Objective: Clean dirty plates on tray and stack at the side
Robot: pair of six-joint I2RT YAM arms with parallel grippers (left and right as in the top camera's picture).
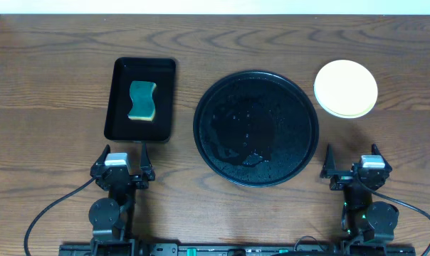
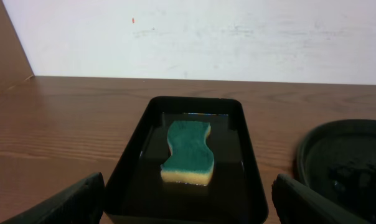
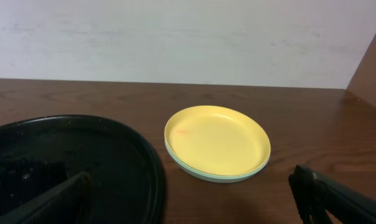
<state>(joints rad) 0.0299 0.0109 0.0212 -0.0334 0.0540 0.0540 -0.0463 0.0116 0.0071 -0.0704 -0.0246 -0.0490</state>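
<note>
The plates point(image 1: 345, 87) stand in one stack on the table at the back right, the pale yellow one on top. In the right wrist view point(image 3: 216, 143) mint-green rims show under the yellow plate. The large round black tray point(image 1: 256, 128) lies mid-table with a wet surface and no plates on it; its rim shows in the right wrist view point(image 3: 144, 163) and the left wrist view point(image 2: 312, 149). My left gripper point(image 1: 122, 168) is open and empty at the front left. My right gripper point(image 1: 357, 169) is open and empty at the front right, just below the stack.
A smaller rectangular black tray point(image 1: 117, 107) at the left holds a green and yellow sponge point(image 1: 142, 100), seen also in the left wrist view point(image 2: 188, 152). A pale wall runs behind the table's far edge.
</note>
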